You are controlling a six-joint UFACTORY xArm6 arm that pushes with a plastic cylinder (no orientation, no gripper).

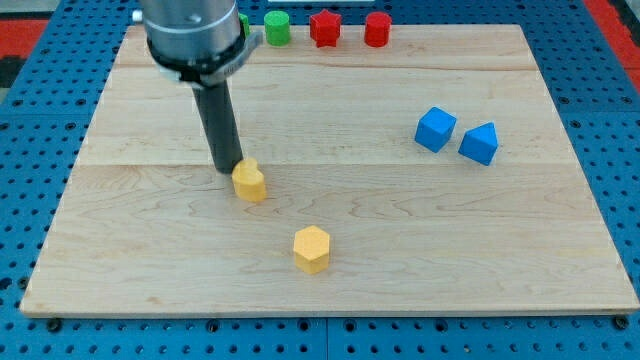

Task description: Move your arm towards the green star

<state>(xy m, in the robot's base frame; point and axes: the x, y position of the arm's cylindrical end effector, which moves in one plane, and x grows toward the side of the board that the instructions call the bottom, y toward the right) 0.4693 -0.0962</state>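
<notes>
My tip [228, 168] rests on the board left of centre, touching or almost touching the upper left side of a yellow block [249, 182]. A green block [244, 24] at the view's top edge is mostly hidden behind the arm's grey body [193, 35]; its shape cannot be made out. A green cylinder [277, 28] stands just to its right. The tip is well below both green blocks.
A red star [324, 28] and a red cylinder [376, 29] stand along the top edge, right of the green cylinder. A yellow hexagon [312, 249] lies lower centre. Two blue blocks [435, 129] [479, 143] lie at the right. The wooden board [520, 250] sits on blue pegboard.
</notes>
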